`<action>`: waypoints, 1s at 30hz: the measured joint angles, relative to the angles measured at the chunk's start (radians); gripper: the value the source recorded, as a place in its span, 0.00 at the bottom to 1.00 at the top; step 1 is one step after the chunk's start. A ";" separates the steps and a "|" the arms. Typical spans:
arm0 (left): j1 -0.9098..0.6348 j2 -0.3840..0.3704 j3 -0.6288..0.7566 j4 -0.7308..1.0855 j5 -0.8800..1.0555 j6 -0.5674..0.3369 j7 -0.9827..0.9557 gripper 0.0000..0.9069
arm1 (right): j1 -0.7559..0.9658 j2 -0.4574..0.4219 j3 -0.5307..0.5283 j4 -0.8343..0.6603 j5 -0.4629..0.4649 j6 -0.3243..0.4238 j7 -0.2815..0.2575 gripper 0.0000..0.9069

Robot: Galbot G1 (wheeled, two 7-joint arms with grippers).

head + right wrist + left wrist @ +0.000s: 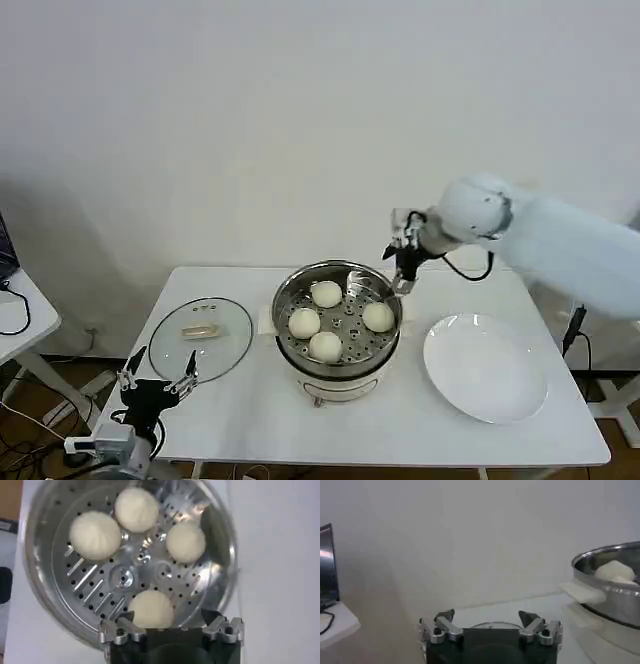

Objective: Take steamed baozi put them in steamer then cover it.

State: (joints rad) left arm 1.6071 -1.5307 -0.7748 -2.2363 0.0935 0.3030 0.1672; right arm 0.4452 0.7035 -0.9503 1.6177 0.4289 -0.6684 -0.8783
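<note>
White table [250,420] | four baozi [326,294] in steamer [338,372] | cover [205,340] centre-left, nearest left gripper [158,379], open, empty | right gripper [404,262] open, empty over rim

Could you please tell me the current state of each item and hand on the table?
Steamer: uncovered, four baozi inside.
Baozi: resting on the perforated tray.
Cover: lying flat on the table.
Plate: empty.
Left hand: open, empty.
Right hand: open, empty, above the steamer's rim.

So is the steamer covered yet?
Not yet: the steamer is open, and the cover lies on the table beside it.
</note>
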 measured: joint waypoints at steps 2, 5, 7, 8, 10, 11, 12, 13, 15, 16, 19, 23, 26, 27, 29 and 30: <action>0.003 0.004 0.000 -0.001 -0.005 0.000 -0.004 1.00 | -0.046 -0.034 0.079 0.031 0.012 0.013 0.032 1.00; 0.003 0.004 0.000 -0.003 -0.014 -0.001 -0.010 1.00 | -0.144 -0.087 0.216 0.082 0.038 0.043 0.103 1.00; 0.007 0.004 0.004 -0.008 -0.016 -0.005 -0.011 1.00 | -0.220 -0.116 0.312 0.114 0.057 0.074 0.161 1.00; 0.010 0.002 0.006 -0.011 -0.015 -0.007 -0.010 1.00 | -0.258 -0.127 0.360 0.129 0.066 0.092 0.188 1.00; 0.016 0.000 0.012 -0.017 -0.011 -0.013 -0.010 1.00 | -0.345 -0.147 0.468 0.158 0.086 0.128 0.245 1.00; 0.020 -0.002 0.015 -0.020 -0.010 -0.015 -0.011 1.00 | -0.390 -0.154 0.522 0.171 0.094 0.142 0.269 1.00; 0.025 -0.004 0.018 -0.024 -0.009 -0.016 -0.012 1.00 | -0.444 -0.159 0.589 0.187 0.101 0.159 0.295 1.00; 0.029 -0.006 0.021 -0.027 -0.008 -0.019 -0.013 1.00 | -0.496 -0.162 0.652 0.202 0.108 0.174 0.318 1.00; 0.037 -0.009 0.027 -0.030 -0.005 -0.025 -0.016 1.00 | -0.616 -0.156 0.790 0.233 0.120 0.208 0.364 1.00; 0.039 -0.011 0.030 -0.030 -0.002 -0.028 -0.015 1.00 | -0.677 -0.148 0.853 0.248 0.122 0.224 0.385 1.00; 0.038 -0.020 0.042 -0.029 0.010 -0.034 -0.017 1.00 | -0.869 -0.104 1.051 0.290 0.127 0.275 0.440 1.00; 0.042 -0.018 0.059 -0.040 0.029 -0.040 -0.019 1.00 | -1.123 -0.017 1.304 0.340 0.109 0.359 0.493 1.00; 0.050 -0.010 0.066 -0.049 0.036 -0.043 -0.014 1.00 | -1.295 0.052 1.471 0.373 0.092 0.420 0.525 1.00; 0.051 -0.008 0.069 -0.051 0.037 -0.045 -0.013 1.00 | -1.348 0.076 1.519 0.383 0.090 0.439 0.536 1.00; 0.049 -0.007 0.072 -0.052 0.037 -0.050 -0.013 1.00 | -1.448 0.131 1.607 0.400 0.084 0.474 0.556 1.00; 0.048 -0.007 0.073 -0.052 0.037 -0.051 -0.014 1.00 | -1.490 0.156 1.641 0.406 0.081 0.490 0.564 1.00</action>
State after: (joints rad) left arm 1.6555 -1.5382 -0.7014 -2.2879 0.1308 0.2515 0.1536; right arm -1.0451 0.8593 0.6904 2.0233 0.5101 -0.1788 -0.3142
